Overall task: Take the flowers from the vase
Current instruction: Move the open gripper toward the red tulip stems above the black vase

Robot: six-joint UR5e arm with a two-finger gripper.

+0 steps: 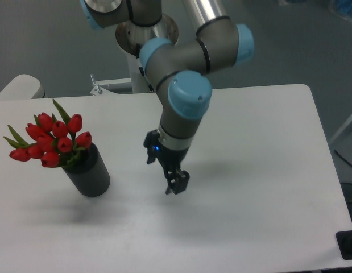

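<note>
Fingers [177,184], open and empty, hang above the bench [261,170], well right of the red tulips [50,142] in their vase [91,176]: approach step; next, bring them over the blooms.

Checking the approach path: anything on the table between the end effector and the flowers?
Nothing visible. Only bare table lies between the end effector and the flowers, which stand in the vase to its left.

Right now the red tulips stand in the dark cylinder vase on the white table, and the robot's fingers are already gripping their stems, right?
Not quite. The camera view shows the fingers hovering over bare table, apart from the red tulips, which do stand in the dark cylinder vase on the white table.
</note>
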